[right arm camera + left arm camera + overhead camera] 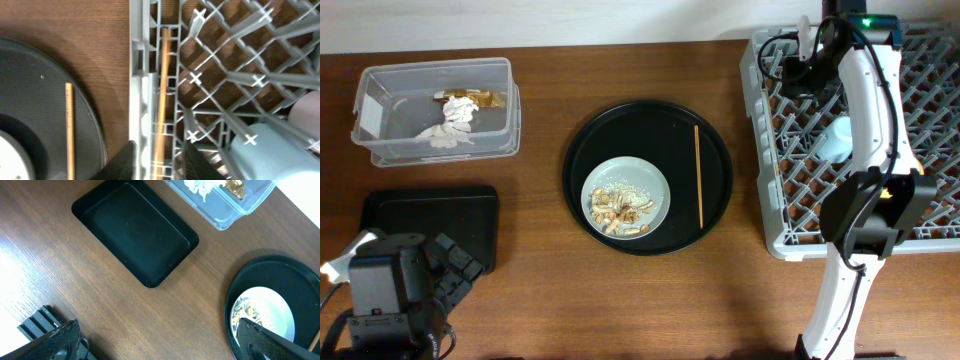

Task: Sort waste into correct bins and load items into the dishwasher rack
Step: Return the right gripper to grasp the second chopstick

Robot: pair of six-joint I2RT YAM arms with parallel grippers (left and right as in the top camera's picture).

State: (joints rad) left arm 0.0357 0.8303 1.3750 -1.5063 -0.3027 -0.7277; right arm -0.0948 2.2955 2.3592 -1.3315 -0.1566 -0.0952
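Note:
The grey dishwasher rack (pixel 770 150) stands at the right and holds a light blue cup (pixel 837 140). My right gripper (pixel 807 42) hovers over the rack's far left corner. In the right wrist view its jaws (pixel 160 162) are open on either side of a wooden chopstick (pixel 162 90) that lies along the rack's edge (pixel 140 75), next to the blue cup (pixel 270 155) and a pink cup (pixel 307 115). The grey-green plate (pixel 655 190) carries food scraps (pixel 620 208). The clear box (pixel 380 110) holds white paper (pixel 448 128) and the gold wrapper (pixel 480 98). My left gripper (pixel 440 265) is open and empty (pixel 160 345). The yellow bowl is mostly hidden behind my right arm.
The plate sits on a large round black tray (pixel 710 140) with a second chopstick (pixel 698 175) lying on it. The shallow black rectangular tray (pixel 430 215) lies at the front left, beside my left arm, and shows nothing inside in the left wrist view (pixel 135 232).

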